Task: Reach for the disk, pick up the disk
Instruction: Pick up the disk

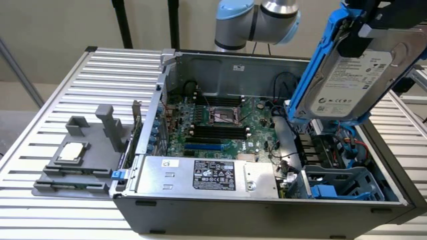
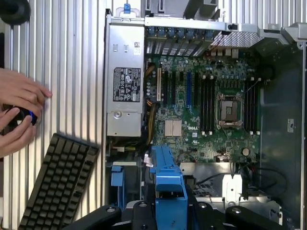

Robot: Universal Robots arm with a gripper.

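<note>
- We see the gripper (image 1: pixel 373 20) at the upper right of the exterior frame, clamped on the top end of the disk (image 1: pixel 350 75), which hangs in the air, tilted, well above the open computer case (image 1: pixel 267 210).
- The disk shows its white printed label, with the blue bracket (image 1: pixel 308 75) running along its edges.
- In the wrist frame we find the blue bracket (image 2: pixel 169 191) held between the dark fingers (image 2: pixel 139 213) at the lower centre.
- To the left of the disk, in the exterior frame, lies the motherboard (image 1: pixel 220 125), and at the lower centre the silver power supply (image 1: pixel 200 175) with its black label.
- At the left of the exterior frame a grey fixture (image 1: pixel 80 160) sits on the slatted table (image 1: pixel 40 100).
- At the left edge of the wrist frame we see a person's hand (image 2: pixel 19 110) and, below it, a black keyboard (image 2: pixel 57 182).
</note>
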